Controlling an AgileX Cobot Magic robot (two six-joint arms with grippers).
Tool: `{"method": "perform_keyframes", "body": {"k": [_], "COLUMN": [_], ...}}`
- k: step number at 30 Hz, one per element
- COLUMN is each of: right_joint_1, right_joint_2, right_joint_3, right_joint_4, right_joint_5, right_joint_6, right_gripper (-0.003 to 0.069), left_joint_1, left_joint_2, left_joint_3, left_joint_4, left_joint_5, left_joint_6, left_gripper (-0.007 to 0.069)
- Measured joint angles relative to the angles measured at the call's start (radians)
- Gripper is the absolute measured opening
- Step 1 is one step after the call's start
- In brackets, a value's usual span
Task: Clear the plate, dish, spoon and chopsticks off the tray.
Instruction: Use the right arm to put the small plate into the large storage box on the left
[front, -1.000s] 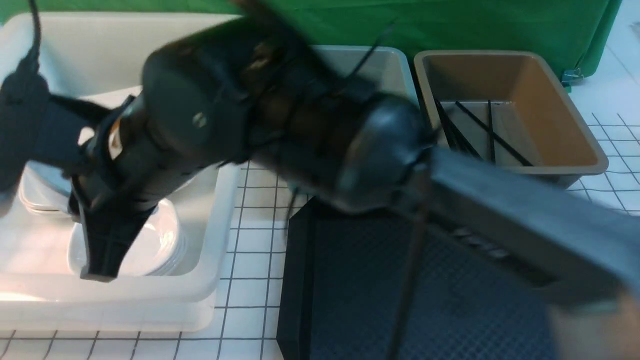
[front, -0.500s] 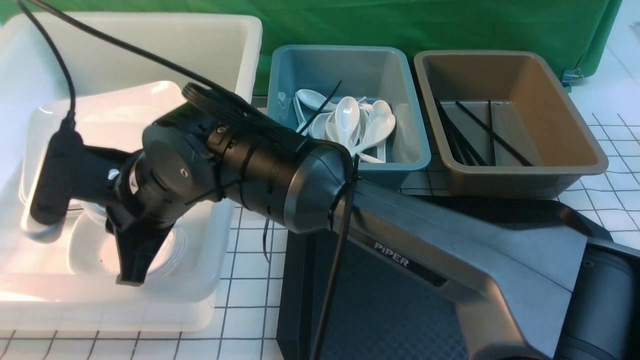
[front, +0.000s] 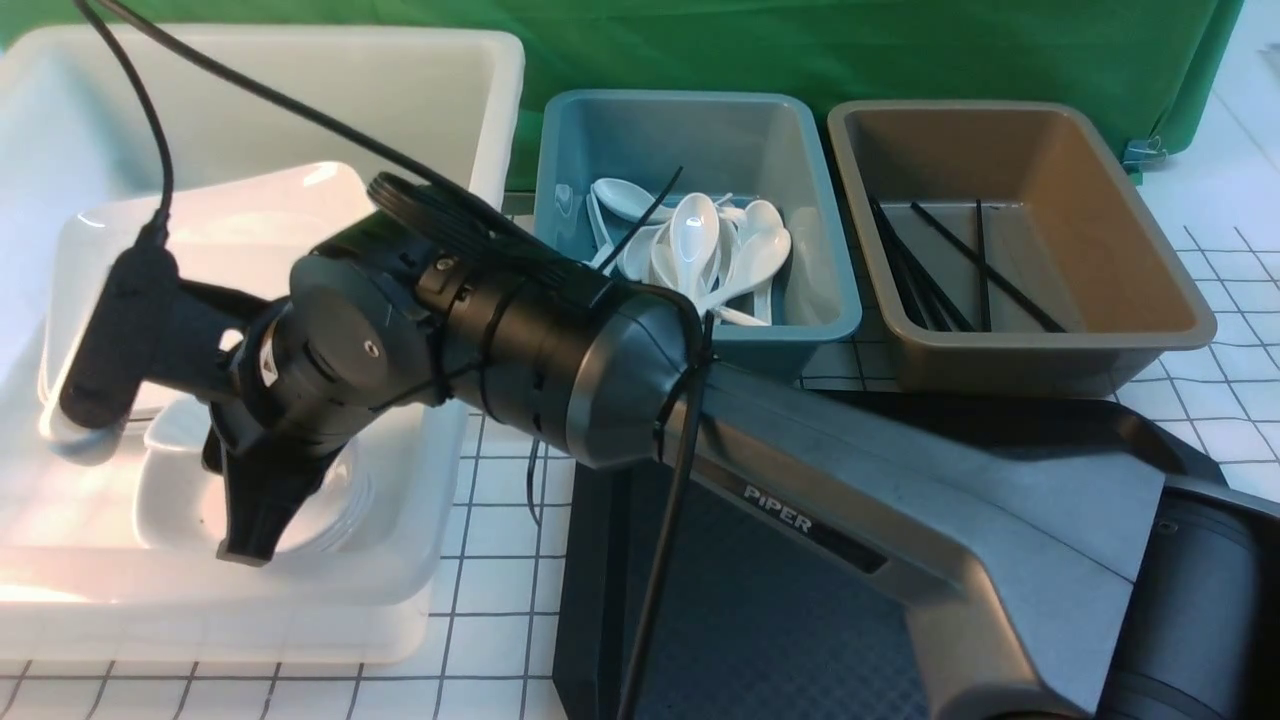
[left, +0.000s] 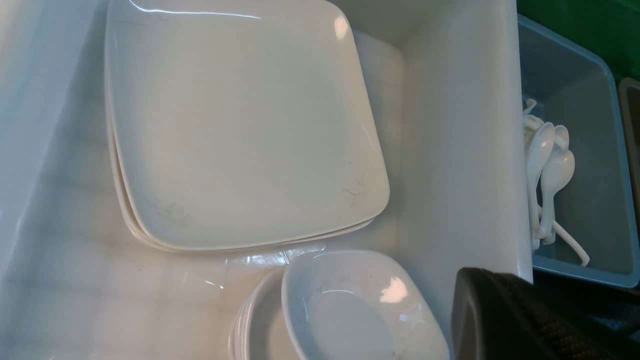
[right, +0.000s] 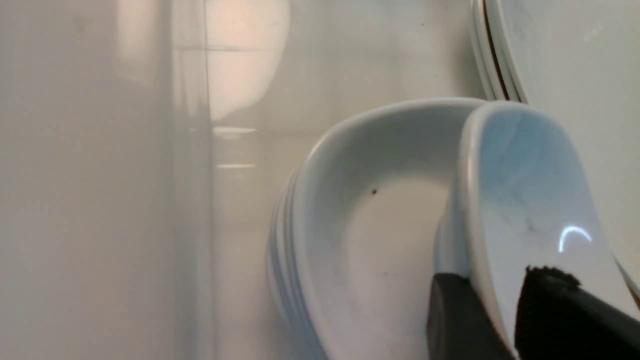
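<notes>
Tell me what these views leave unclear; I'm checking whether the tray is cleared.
- Tray: front view, the right arm covers most of it, so leftovers can't be ruled out.
- Right gripper: right wrist view, the frame edge cuts it off; it straddles the dish rim, clamped or released unclear.
- Chopsticks in the brown tub: front view, thin and overlapping, count unclear.

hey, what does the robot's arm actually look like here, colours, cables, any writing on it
The right arm has a flat grey link with "PIPER" printed in white, joined to rounded glossy black housings. Black cables run along it, strapped on with black zip ties. A black camera block sits near its black hand, which tapers to a narrow wedge. Of the left arm, only a dark textured edge shows.
</notes>
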Motion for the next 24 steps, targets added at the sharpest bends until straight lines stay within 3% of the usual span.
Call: {"method": "perform_keyframes", "body": {"k": [9,17,24], "right_joint_1": [0.009,0.032,0.032], "right_joint_2": [0.0,0.0,-0.024], "right_joint_3": [-0.001,-0.002,-0.002], "right_joint_4": [0.0,0.0,-0.008], "right_joint_5": [0.0,0.037,0.088], "right_joint_6": [0.031,0.046,0.047], "right_gripper": [0.0278,0.04,0.0421], "left_joint_1": [0.0,0.0,0.0], "left_joint_2": [0.0,0.0,0.0], "left_joint_3": [0.0,0.0,0.0], "left_joint_4": [0.002,0.002,0.002], "left_joint_5": [0.0,0.0,0.0], "left_joint_6": [0.0,0.0,0.001], "left_gripper": [0.0004,0.0004,0.0004]}}
